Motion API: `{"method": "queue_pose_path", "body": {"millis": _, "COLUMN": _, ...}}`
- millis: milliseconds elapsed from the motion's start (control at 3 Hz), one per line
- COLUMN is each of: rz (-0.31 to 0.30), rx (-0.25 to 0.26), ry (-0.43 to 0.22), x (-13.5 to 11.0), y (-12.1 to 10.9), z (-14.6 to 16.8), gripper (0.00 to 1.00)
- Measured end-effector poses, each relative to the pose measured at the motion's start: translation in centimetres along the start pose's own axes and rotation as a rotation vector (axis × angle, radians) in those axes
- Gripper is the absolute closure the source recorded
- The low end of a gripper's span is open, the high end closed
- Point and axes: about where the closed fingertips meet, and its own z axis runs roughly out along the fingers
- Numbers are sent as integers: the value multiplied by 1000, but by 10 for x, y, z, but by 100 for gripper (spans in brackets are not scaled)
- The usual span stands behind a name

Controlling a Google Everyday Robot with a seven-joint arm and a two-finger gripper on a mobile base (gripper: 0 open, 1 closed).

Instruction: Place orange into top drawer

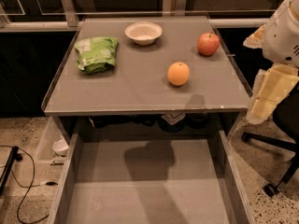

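Note:
The orange (178,73) sits on the grey tabletop (135,90), right of centre. The top drawer (149,181) is pulled out below the table's front edge, and its flat grey bottom shows only shadows. My gripper (267,97) hangs at the right edge of the view, beside the table's right front corner. It is apart from the orange and well above the table rim, with nothing seen in it. The white arm (285,31) rises above it.
A red apple (208,44) lies at the back right of the table, a white bowl (143,32) at the back centre and a green chip bag (96,53) at the left. Black chair legs (275,171) stand on the floor to the right. A cable (23,181) lies on the left.

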Motion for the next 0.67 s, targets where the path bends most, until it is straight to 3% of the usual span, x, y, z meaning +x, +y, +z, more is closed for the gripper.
{"method": "queue_pose_path", "body": {"millis": 333, "rz": -17, "rx": 4, "ry": -77, "x": -16, "y": -10, "z": 17, "gripper": 0}}
{"method": "queue_pose_path", "body": {"millis": 667, "rz": -31, "rx": 16, "ry": -204, "x": -34, "y": -27, "z": 40, "gripper": 0}}
